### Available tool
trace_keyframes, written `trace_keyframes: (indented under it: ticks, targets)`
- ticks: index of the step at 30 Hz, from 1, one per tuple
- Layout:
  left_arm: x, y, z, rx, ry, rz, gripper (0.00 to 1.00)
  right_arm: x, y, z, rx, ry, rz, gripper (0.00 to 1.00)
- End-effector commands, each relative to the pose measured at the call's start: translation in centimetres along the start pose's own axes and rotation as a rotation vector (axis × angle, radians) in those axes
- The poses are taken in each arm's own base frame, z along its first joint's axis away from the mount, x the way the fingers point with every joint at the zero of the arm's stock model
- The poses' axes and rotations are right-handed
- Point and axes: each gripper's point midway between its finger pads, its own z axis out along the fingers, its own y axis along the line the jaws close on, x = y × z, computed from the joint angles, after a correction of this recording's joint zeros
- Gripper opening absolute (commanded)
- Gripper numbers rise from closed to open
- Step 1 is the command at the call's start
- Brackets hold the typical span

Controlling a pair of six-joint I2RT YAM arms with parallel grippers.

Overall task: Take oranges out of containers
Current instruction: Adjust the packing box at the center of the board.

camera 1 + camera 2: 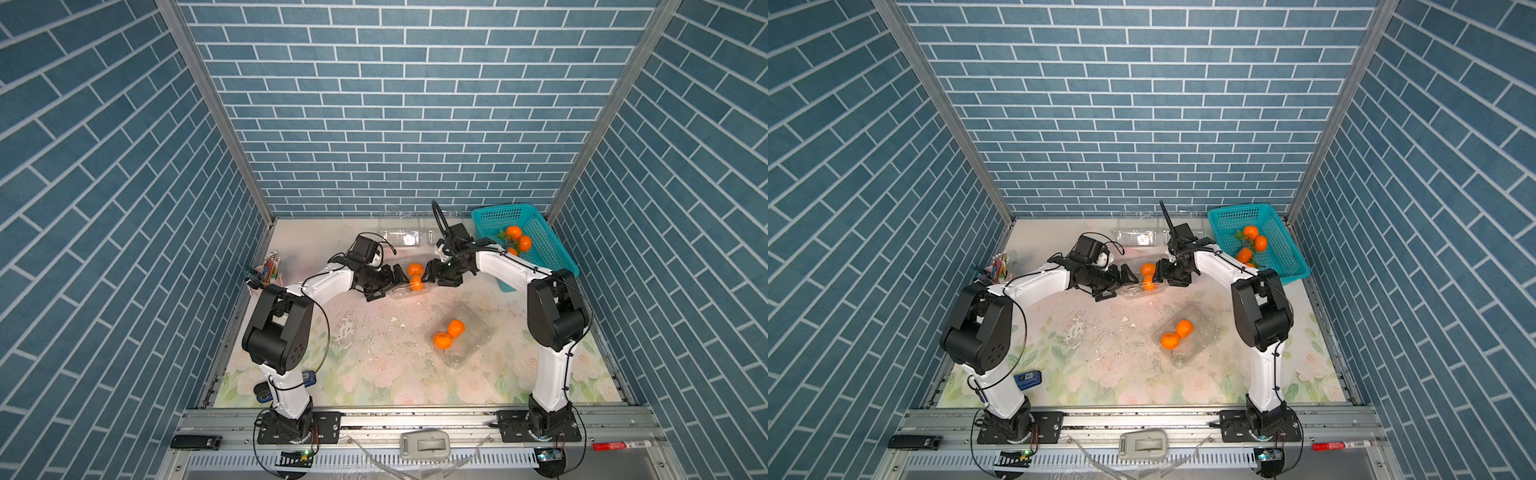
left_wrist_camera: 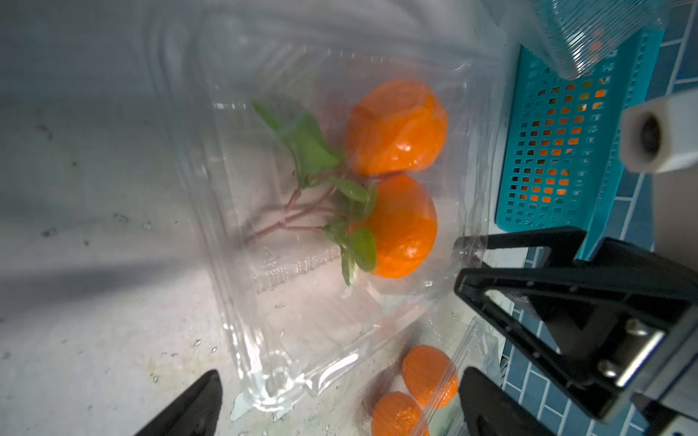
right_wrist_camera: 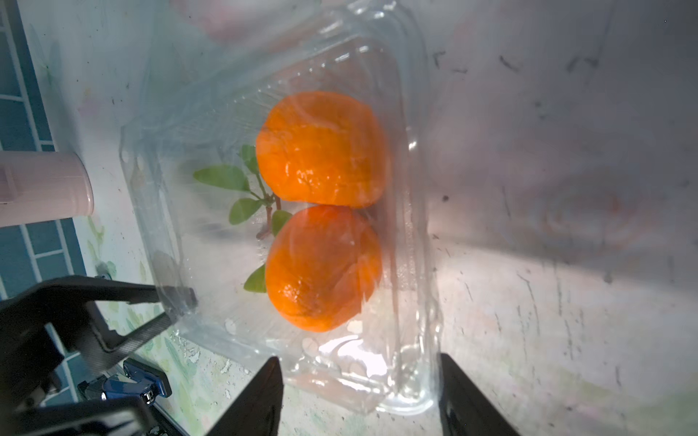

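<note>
A pair of oranges (image 1: 414,276) lies in a clear container (image 1: 401,294) at mid-table, between my two grippers. In the right wrist view these oranges (image 3: 321,149) sit with green leaves inside the container (image 3: 411,188). Its near end lies between the fingers of my right gripper (image 3: 362,400), which stand apart on either side of it. My left gripper (image 2: 340,407) is open wide at the opposite end, a corner of the container (image 2: 272,392) between its fingers. A second container (image 1: 478,332) nearer the front holds another pair of oranges (image 1: 449,334).
A teal basket (image 1: 498,210) at the back right holds several oranges. Empty clear clamshells (image 1: 401,237) lie by the back wall. A pink pencil cup (image 1: 270,272) stands at the left edge. A small blue device (image 1: 1027,379) lies by the left arm's base.
</note>
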Motion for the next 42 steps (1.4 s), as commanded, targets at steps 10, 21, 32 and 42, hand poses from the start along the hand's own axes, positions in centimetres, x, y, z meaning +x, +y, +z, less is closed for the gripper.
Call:
trace_keyframes:
  ticks: [10,21,32,42]
  targets:
    - [1.7,2.0,-4.1,-0.007,-0.141,-0.065,0.99,-1.5,1.2,-1.6,-0.014,-0.006,-0.069,0.68]
    - [-4.6,4.3,-6.0,-0.153,-0.140,-0.034,0.99,-1.4,-1.1,-3.3,0.039,-0.109,-0.077,0.83]
    - [-4.7,4.2,-4.4,-0.042,-0.195,-0.134,0.99,-3.6,0.6,1.0,-0.032,-0.048,-0.146,0.78]
    - [-4.2,4.7,-6.4,-0.067,-0.185,-0.108,0.99,-3.6,4.7,1.8,-0.046,-0.038,-0.270,0.75]
